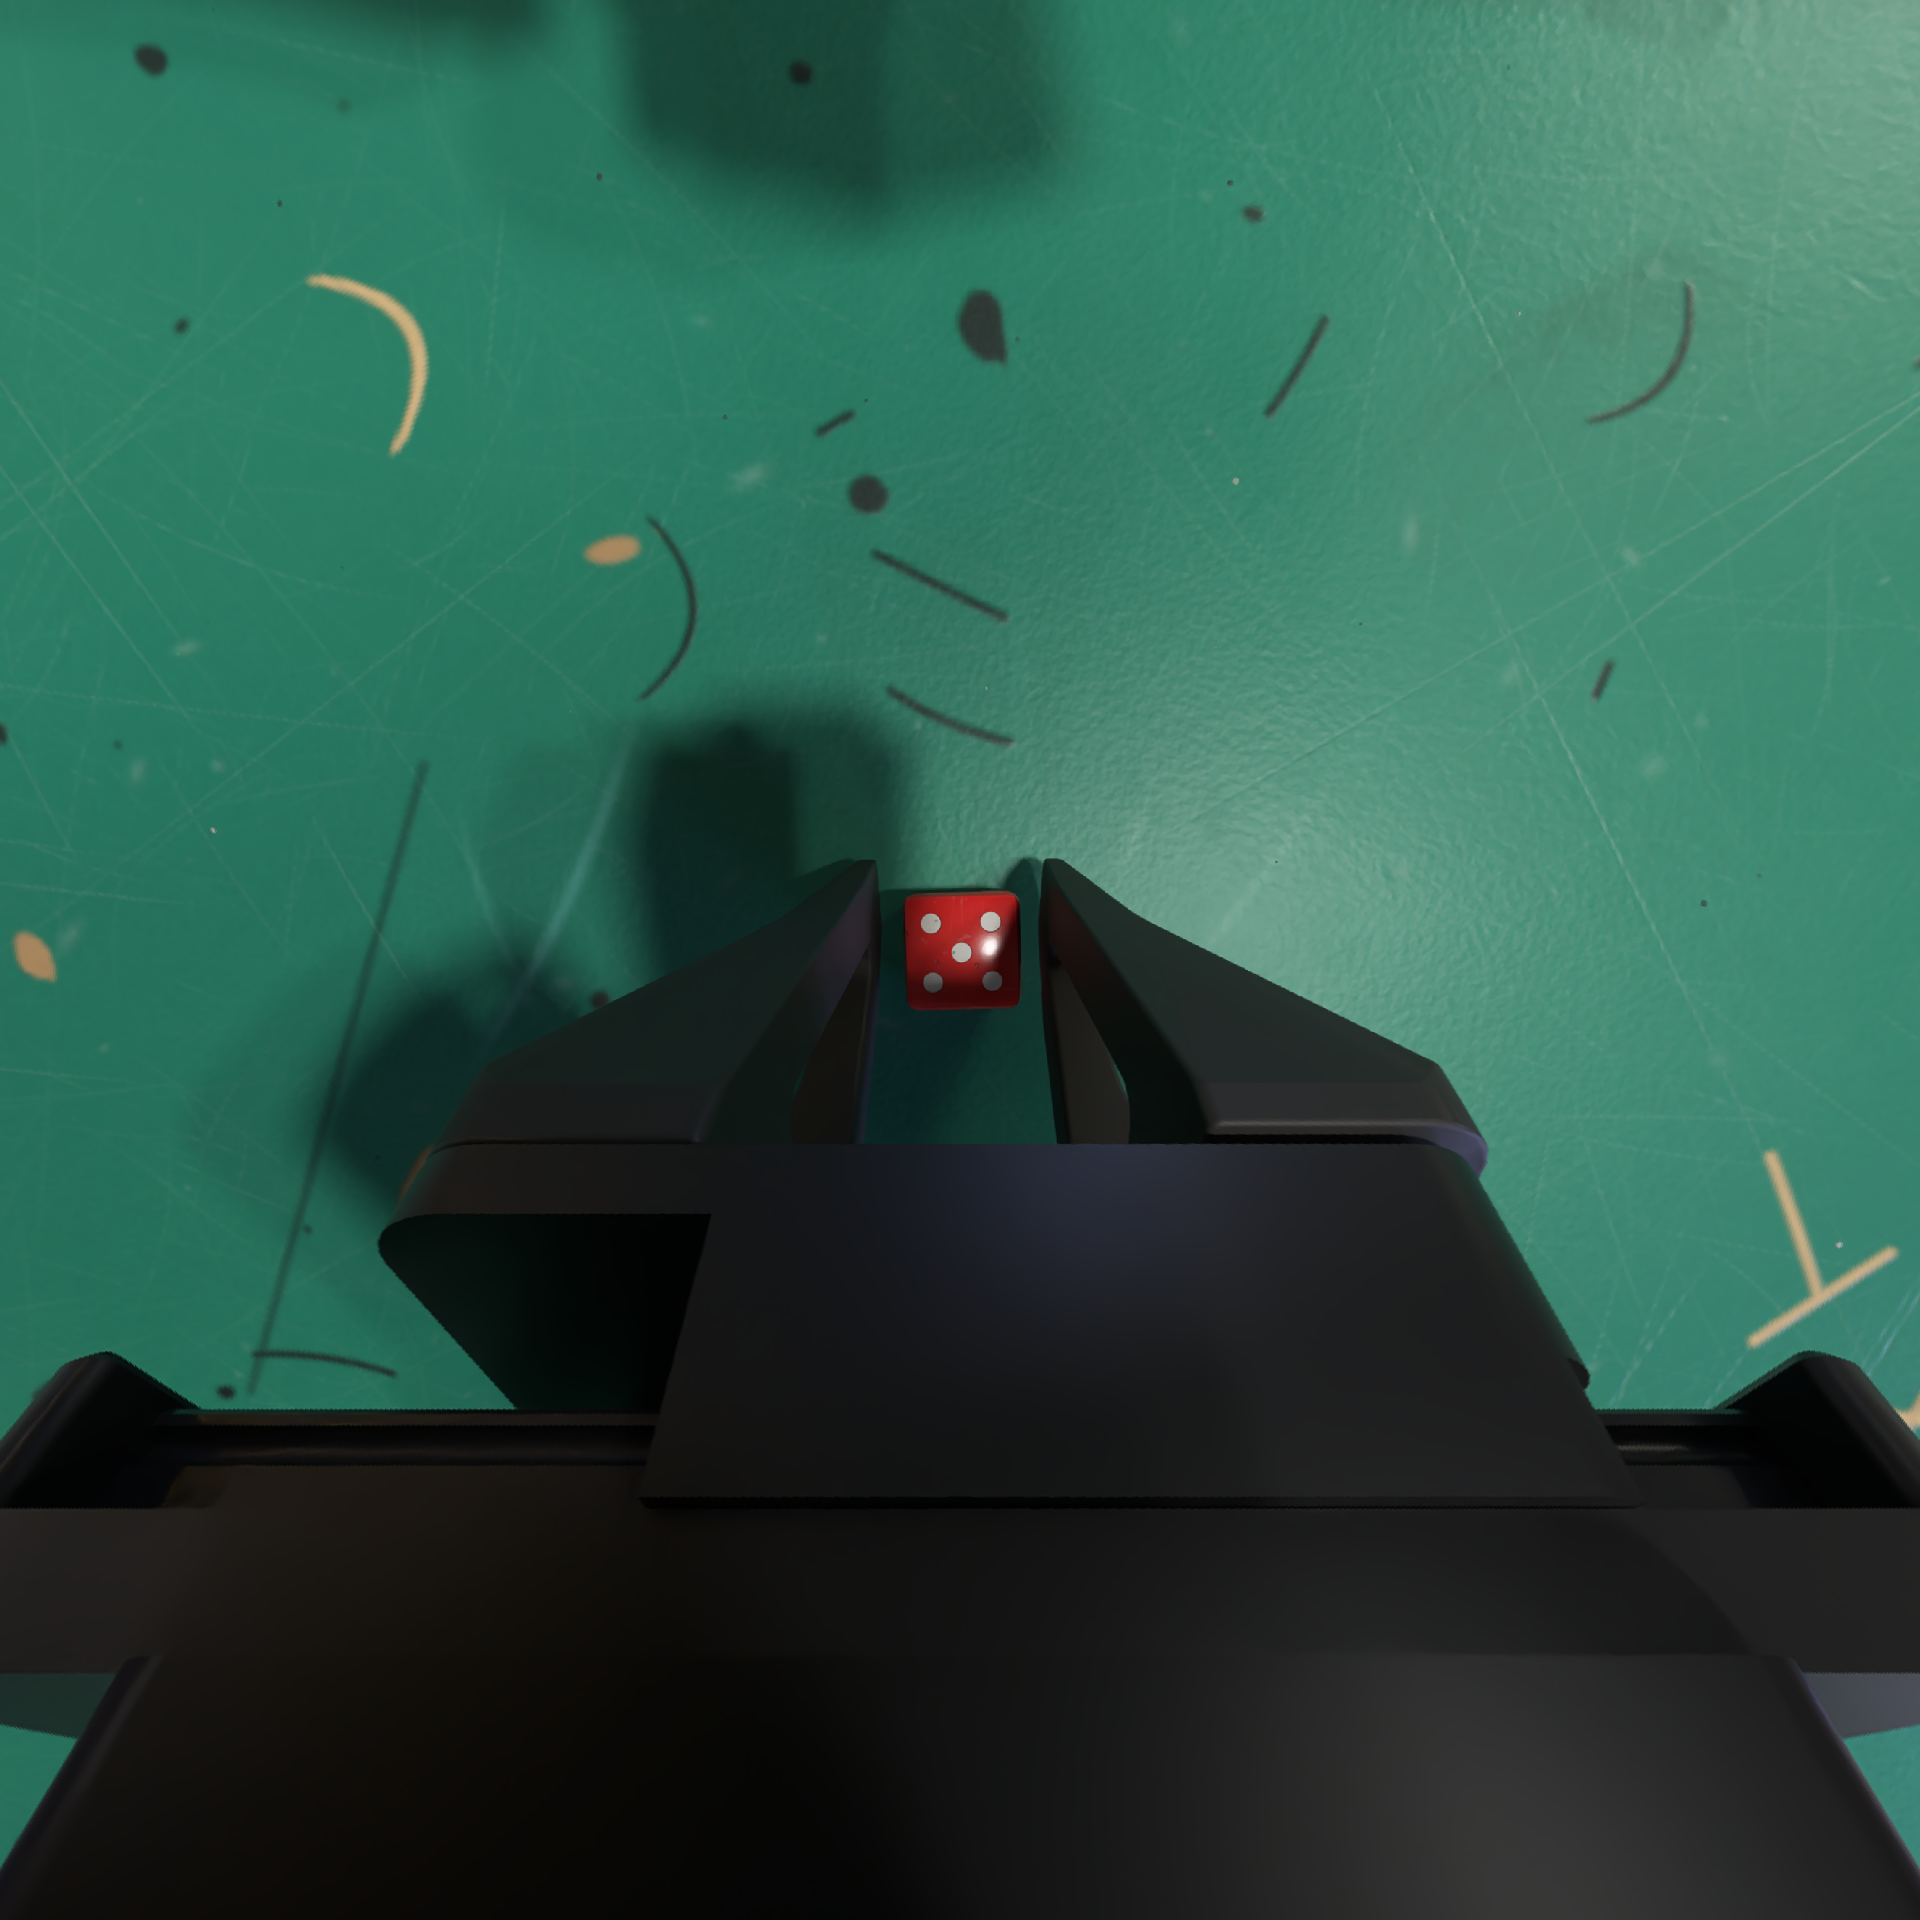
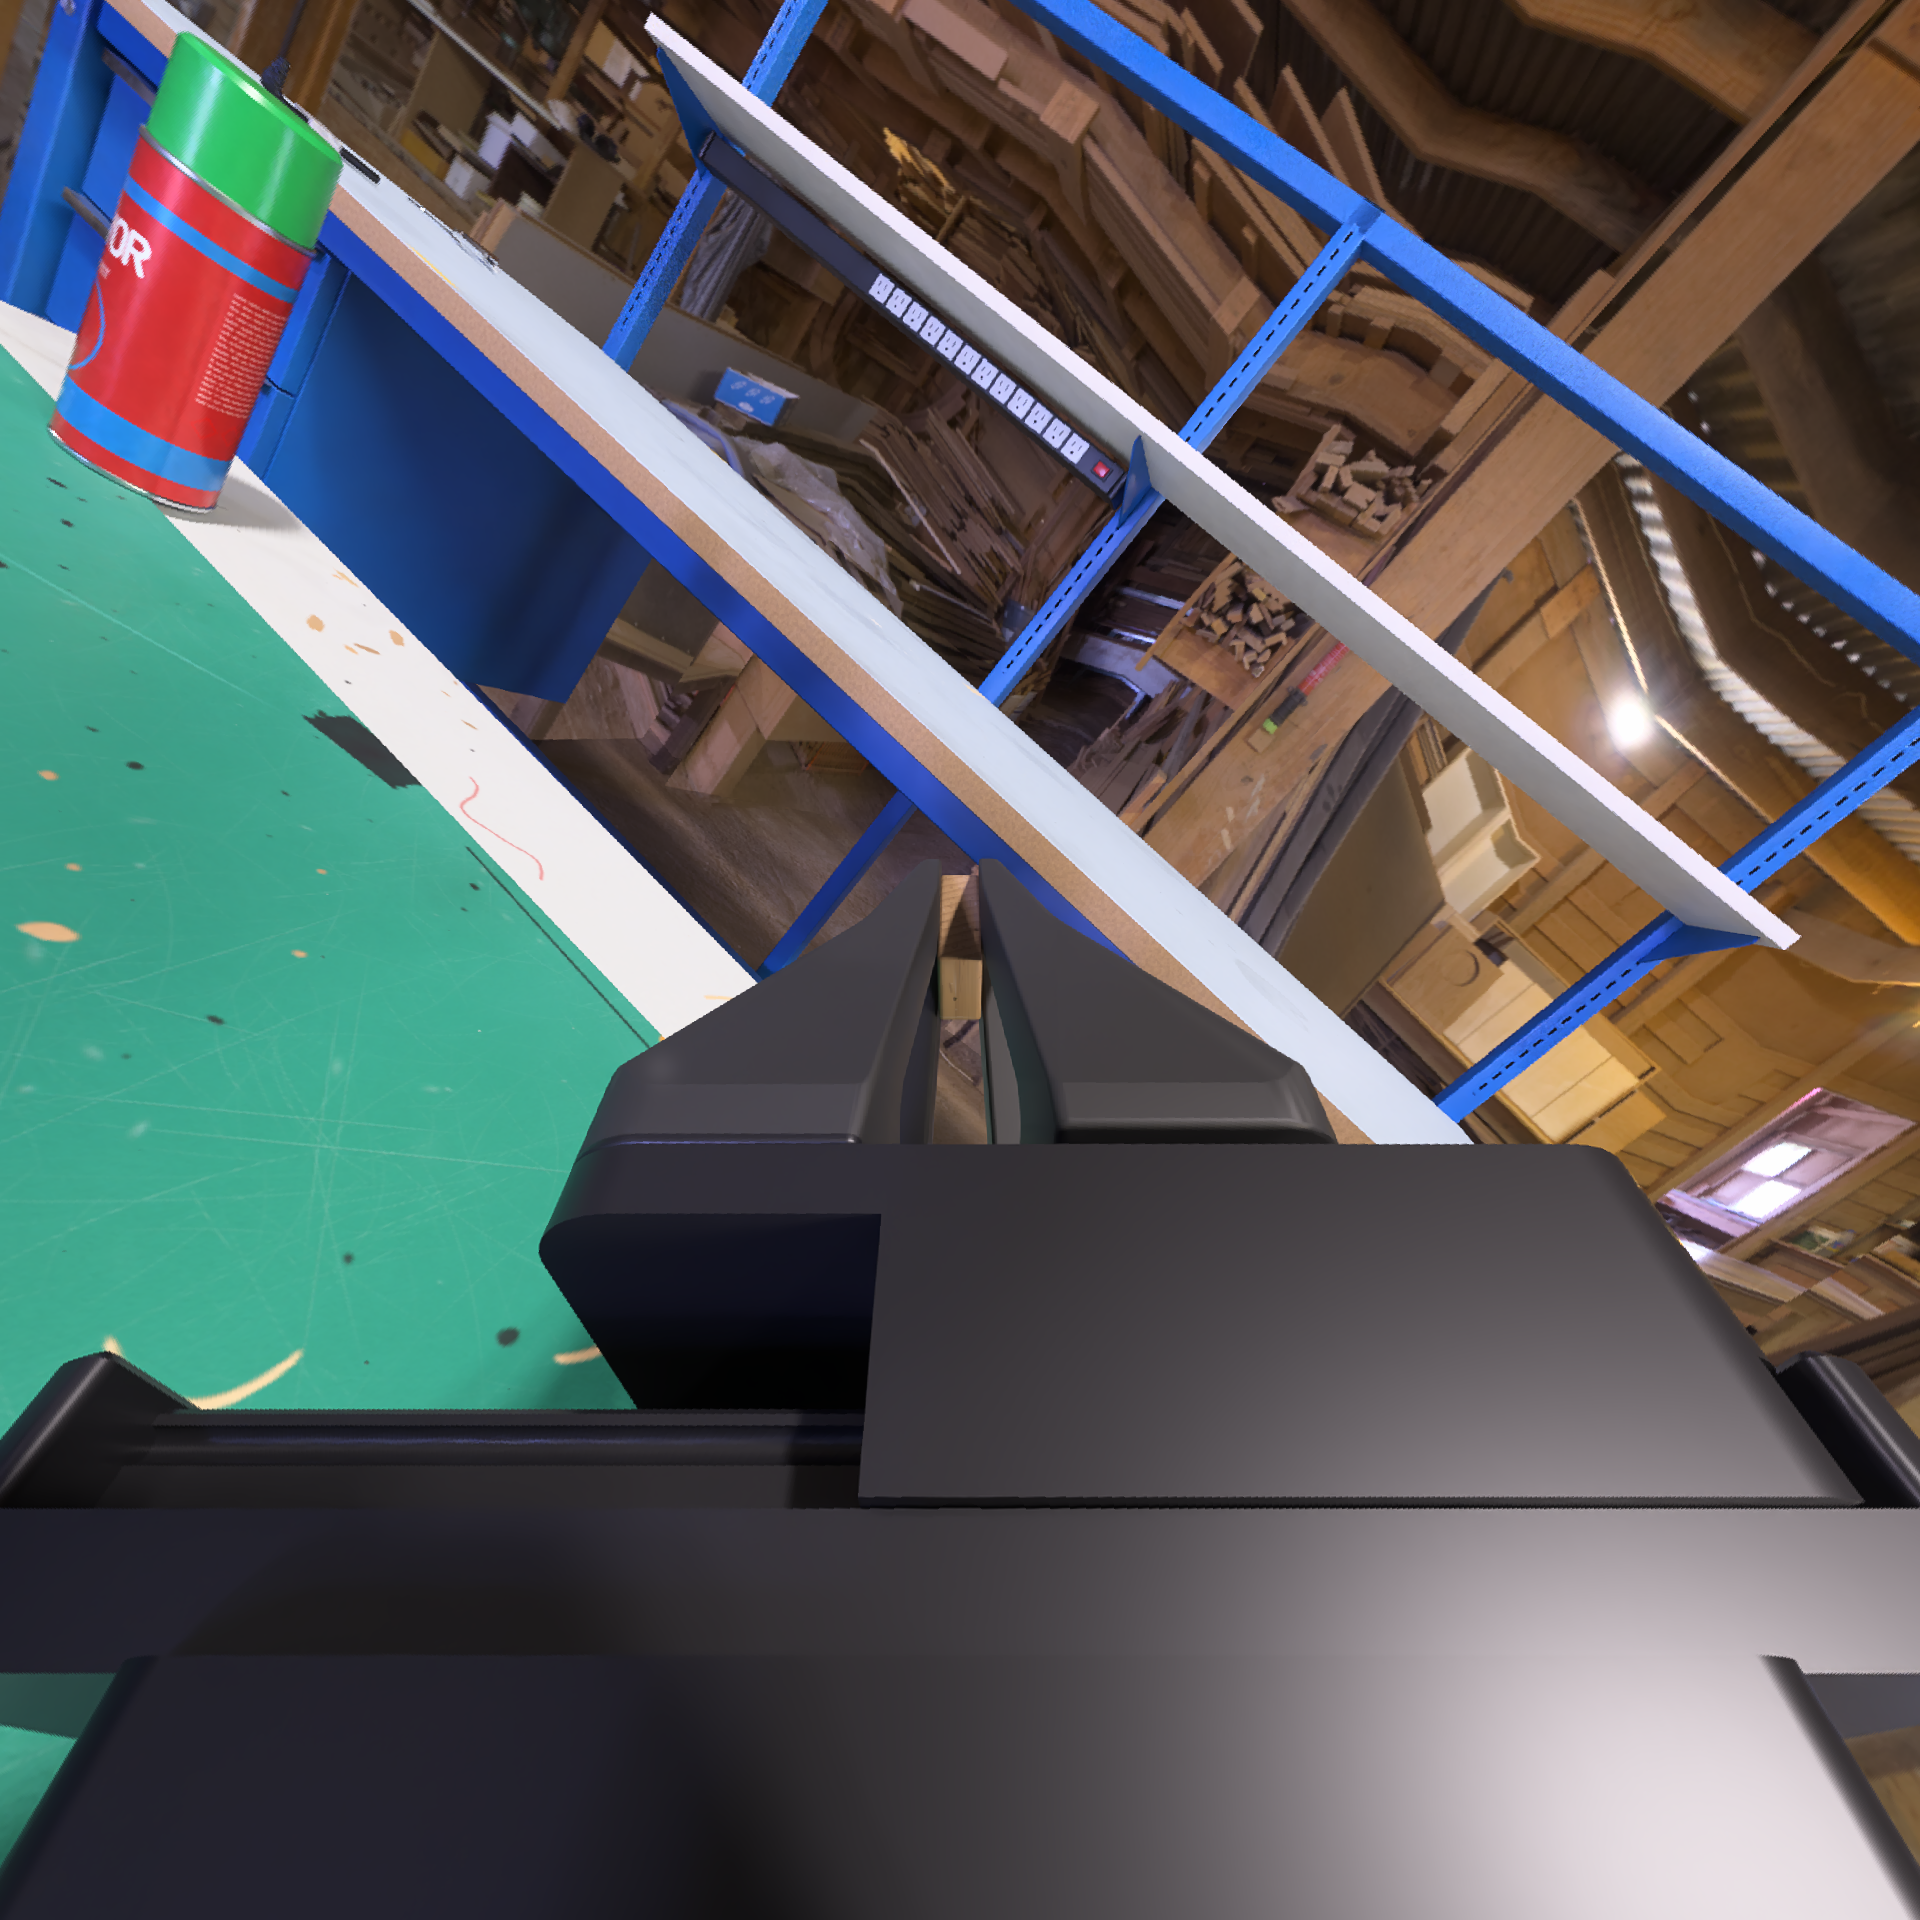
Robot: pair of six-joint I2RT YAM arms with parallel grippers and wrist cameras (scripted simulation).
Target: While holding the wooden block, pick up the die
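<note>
In the left wrist view a small red die point(image 1: 961, 950) with white pips lies on the green mat point(image 1: 1351, 623). My left gripper point(image 1: 960, 878) points down at it. Its two black fingers stand on either side of the die, with a thin strip of mat showing on each side, so the jaws are narrowly open around it. In the right wrist view my right gripper point(image 2: 960, 883) is shut on a pale wooden block point(image 2: 960, 982). Only a thin strip of the block shows between the fingers. It is held up in the air, tilted, past the table's edge.
A red can with a green lid point(image 2: 197, 281) stands on the white table border point(image 2: 343, 623) beyond the mat point(image 2: 208, 987). A blue workbench and shelving point(image 2: 727, 582) stand behind the table. Dark shadows of the arms fall on the mat left of the die.
</note>
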